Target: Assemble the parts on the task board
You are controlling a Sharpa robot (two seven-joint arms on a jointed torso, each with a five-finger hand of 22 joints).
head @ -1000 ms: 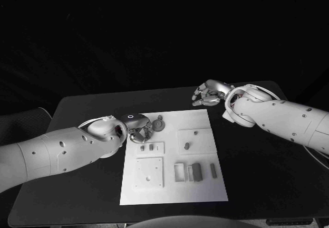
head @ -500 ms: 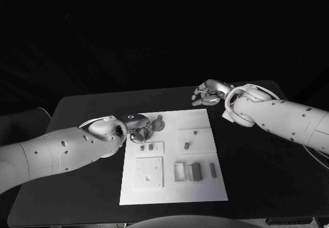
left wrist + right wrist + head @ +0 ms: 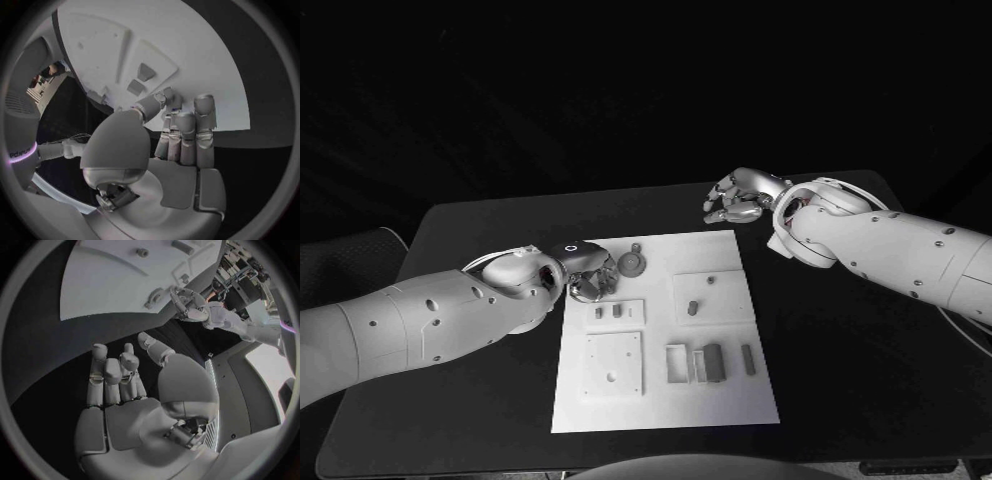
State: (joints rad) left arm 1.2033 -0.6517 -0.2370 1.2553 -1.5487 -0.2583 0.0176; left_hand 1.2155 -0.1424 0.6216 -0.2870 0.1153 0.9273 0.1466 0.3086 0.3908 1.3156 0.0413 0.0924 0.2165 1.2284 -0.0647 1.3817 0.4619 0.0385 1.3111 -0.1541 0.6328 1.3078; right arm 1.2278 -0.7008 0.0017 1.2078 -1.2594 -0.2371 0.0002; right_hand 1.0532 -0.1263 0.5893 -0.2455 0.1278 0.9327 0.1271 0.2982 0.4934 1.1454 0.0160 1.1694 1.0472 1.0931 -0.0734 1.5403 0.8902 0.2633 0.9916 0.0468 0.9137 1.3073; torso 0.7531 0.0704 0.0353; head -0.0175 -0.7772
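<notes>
my left hand (image 3: pixel 586 272) has edged slightly back toward me at the task board's (image 3: pixel 733 400) far left corner, fingers curled at a round grey part (image 3: pixel 633 264); i can't tell if i grip it. my right hand (image 3: pixel 740 196) hangs loose, holding nothing, beyond the board.

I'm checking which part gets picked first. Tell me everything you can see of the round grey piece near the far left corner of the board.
The round grey piece is a small flat disc with a short stem pointing toward the far edge, matte and plastic-looking. It lies flat on the task board near its far left corner, just beyond the small raised plate holding two pegs. The left hand is right beside it, fingers reaching toward it; whether they touch it cannot be told. The right wrist view shows it too.
</notes>
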